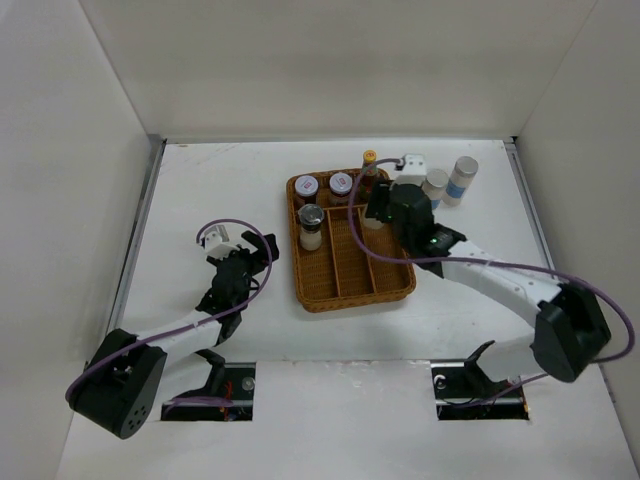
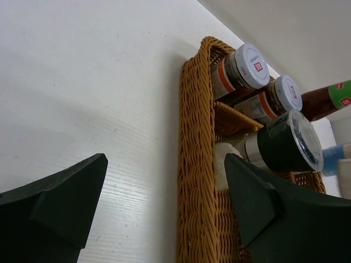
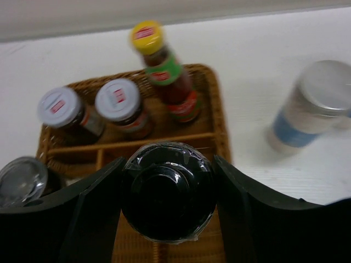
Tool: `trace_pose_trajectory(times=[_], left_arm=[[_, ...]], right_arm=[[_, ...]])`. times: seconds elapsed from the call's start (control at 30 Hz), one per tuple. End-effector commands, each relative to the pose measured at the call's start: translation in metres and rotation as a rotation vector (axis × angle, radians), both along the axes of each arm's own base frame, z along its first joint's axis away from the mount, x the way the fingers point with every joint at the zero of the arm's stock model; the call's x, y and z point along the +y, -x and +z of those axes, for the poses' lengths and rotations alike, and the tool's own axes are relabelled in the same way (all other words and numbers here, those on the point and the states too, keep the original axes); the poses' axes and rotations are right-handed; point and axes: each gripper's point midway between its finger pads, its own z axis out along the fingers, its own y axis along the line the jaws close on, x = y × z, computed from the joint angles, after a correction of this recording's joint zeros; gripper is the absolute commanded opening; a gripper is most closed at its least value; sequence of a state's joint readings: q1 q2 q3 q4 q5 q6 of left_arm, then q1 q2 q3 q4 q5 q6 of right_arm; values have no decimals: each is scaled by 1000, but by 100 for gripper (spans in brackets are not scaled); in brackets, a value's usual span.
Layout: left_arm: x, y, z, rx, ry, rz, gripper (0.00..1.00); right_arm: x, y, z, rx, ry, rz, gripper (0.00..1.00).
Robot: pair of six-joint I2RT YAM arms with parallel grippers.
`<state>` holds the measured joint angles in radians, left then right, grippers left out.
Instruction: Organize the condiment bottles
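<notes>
From above, the tray [image 1: 345, 268] sits mid-counter [image 1: 200, 180], a little toward the far edge. Four bottles are already in it. Two jars [image 1: 306, 186] and the sauce bottle [image 1: 369, 160] stand along its far row, and a stowed shaker [image 1: 311, 225] is at the far end of the left slot. Two cylinders [image 1: 462, 180] stand outside it toward the far right corner, just beside each other. My right hand [image 1: 376, 210] reaches over the tray's right side, and its load is mostly hidden under it here. My left hand [image 1: 248, 250] lies on the left-edge side of the tray, near it but not touching.

Through my left wrist, that hand's fingers [image 2: 60, 203] are spread wide with nothing between them, aimed at the tray's left wall.

Through my right wrist, the right hand is pinching the held shaker [image 3: 167, 197] by its sides. It is upright: long axis vertical, dark cap facing up at the camera, base down toward the tray. I cannot tell which slot lies beneath it, but it is still clear of the floor.

I judge the job past halfway, with four bottles stowed, a fifth about to be set down, and the two cylinders left to fetch. Those stand upright with lids up, so a side grip should suit them too.
</notes>
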<state>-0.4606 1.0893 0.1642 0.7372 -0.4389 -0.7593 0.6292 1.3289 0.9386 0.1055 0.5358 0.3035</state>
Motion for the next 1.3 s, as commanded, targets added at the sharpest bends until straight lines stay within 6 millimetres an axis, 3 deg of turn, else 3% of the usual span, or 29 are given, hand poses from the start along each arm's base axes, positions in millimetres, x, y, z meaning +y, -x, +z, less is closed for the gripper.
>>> trace_pose_trajectory(times=[0.0,0.17,0.57,0.63,0.73,0.83,0.9,0.97,1.13,1.2,1.27], left_arm=[[-4,-9,32,-93,47,1,89],[-8,-9,32,-90,47,-11,89],[-13,-10,30,-81,44,-23,89],[-12,-9,30,-83,42,-22,89],[-10,-10,30,-84,44,-20,89],[-11,-10,30,-83,42,-17,89],[-11,-11,28,-77,40,-22,89],[-13,-10,30,-82,45,-26,89],[-14,-11,27,-71,40,-31,89],[-15,-10,29,-78,43,-32,89],[-16,-11,27,-71,39,-32,89]], right_arm=[[56,-16,50,-141,-97,115,56],[99,-28,34,-122,-88,190,56],[120,-48,-51,-21,-34,213,63],[118,-47,-47,-27,-33,206,73],[110,-45,-14,-77,-60,202,90],[86,-40,24,-128,-81,172,95],[56,-41,46,-161,-97,123,97],[18,-49,53,-180,-93,43,97],[-91,-65,41,-145,-38,-236,97],[-120,-72,29,-102,5,-301,98],[-132,-76,17,-47,38,-320,99]])
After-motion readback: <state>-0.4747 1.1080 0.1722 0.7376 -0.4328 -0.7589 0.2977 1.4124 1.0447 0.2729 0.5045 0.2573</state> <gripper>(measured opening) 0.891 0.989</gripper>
